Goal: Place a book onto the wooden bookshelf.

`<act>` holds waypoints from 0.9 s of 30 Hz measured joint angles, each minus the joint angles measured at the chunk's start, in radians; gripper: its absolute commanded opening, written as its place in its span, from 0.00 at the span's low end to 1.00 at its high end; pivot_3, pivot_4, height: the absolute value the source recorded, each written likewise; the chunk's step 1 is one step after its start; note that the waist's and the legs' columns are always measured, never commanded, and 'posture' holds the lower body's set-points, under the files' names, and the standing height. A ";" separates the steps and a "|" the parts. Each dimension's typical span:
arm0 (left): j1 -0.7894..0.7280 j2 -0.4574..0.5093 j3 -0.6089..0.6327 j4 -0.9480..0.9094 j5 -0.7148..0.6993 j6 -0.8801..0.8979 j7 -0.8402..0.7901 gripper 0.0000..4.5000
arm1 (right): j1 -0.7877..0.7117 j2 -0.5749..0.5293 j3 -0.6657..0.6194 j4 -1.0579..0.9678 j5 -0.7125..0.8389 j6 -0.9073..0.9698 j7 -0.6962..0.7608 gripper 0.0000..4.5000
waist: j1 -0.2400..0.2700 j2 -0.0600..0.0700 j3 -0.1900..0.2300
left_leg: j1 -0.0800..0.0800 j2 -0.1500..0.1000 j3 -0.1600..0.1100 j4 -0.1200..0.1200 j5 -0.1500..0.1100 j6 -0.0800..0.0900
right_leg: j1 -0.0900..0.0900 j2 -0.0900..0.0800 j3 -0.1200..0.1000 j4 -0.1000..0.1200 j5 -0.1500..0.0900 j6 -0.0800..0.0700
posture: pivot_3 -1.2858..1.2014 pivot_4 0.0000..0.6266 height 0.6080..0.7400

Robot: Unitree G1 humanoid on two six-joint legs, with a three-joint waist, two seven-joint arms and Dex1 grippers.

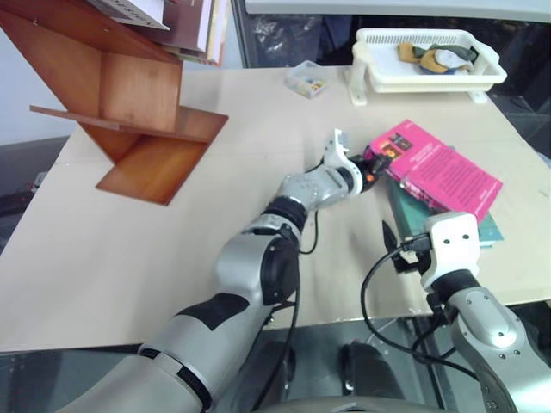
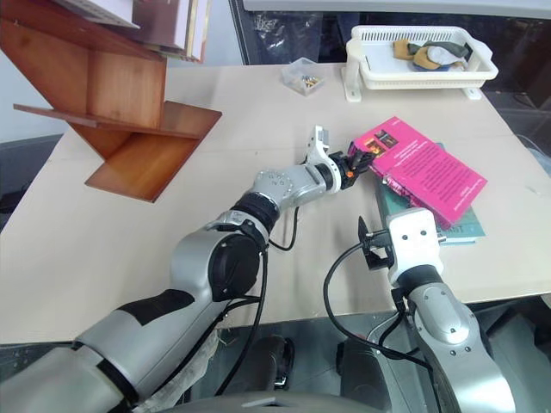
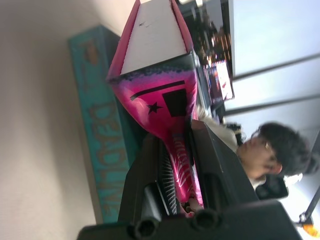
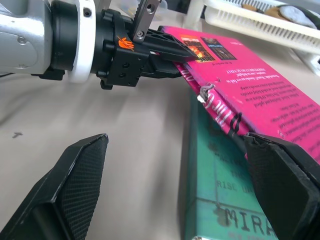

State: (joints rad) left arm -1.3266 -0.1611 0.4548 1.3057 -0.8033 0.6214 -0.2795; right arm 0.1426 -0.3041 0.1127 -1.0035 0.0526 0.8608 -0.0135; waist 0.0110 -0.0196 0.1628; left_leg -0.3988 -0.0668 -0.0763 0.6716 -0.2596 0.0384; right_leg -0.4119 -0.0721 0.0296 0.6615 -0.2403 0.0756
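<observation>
While the left gripper (image 4: 167,52) is clamped onto one corner of the pink book (image 1: 435,169), the rest of that book lies across the teal-green book (image 4: 220,190) underneath it, over on the right half of the table (image 1: 129,258). In the left wrist view you can see the black fingers (image 3: 150,175) pinching the cover and spine edge between them, with the white page edges showing past the grip. That corner looks tipped up a bit off the teal one, though I can't tell how far.

The right gripper (image 4: 175,190) sits just near the books, close to the table's front edge, jaws spread wide with nothing in them.

Containers: there's a white plastic basket tray (image 1: 413,79) at the far right of the table, and it's got some yellowish and dark floppy bits piled in it, can't make out what they are. Just left of it is a small clear box (image 1: 307,79) with tiny colourful stuff inside, too small to name.

The wooden bookshelf (image 1: 129,103) is at the far left of the table, well apart from the pink book. A few other books (image 2: 172,24) are already propped in its upper slot, leaning.

There's also a person (image 3: 270,150) visible in the background of the left wrist view.
</observation>
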 measured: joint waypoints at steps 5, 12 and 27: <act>-0.048 0.021 -0.019 0.023 0.106 0.007 -0.095 0.03 | 0.035 0.011 0.008 0.000 -0.023 -0.023 -0.010 1.00 | -0.001 0.000 0.000 | 0.000 0.000 0.000 -0.001 0.000 0.000 | 0.000 0.000 0.000 0.000 0.000 0.000 | 0.52 0.24 1.00; -0.049 0.033 -0.022 0.043 0.216 -0.037 -0.162 0.03 | 0.075 0.035 0.030 0.000 -0.056 -0.070 -0.018 1.00 | -0.004 0.000 0.000 | 0.000 0.000 0.000 -0.001 0.000 0.000 | 0.000 0.000 0.000 0.000 0.000 0.000 | 0.52 0.24 1.00; -0.040 0.095 0.025 0.048 0.300 -0.088 -0.148 0.29 | 0.117 0.060 0.032 0.000 -0.120 -0.114 -0.012 1.00 | -0.025 0.000 0.000 | 0.001 0.001 0.000 -0.001 0.000 0.000 | 0.000 0.000 0.000 0.001 0.000 0.000 | 0.52 0.24 1.00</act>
State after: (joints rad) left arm -1.3665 -0.0662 0.4797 1.3536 -0.5037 0.5332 -0.4276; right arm 0.2595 -0.2442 0.1451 -1.0036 -0.0673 0.7468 -0.0251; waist -0.0136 -0.0196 0.1626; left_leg -0.3975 -0.0660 -0.0762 0.6710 -0.2596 0.0384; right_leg -0.4118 -0.0720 0.0297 0.6621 -0.2404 0.0757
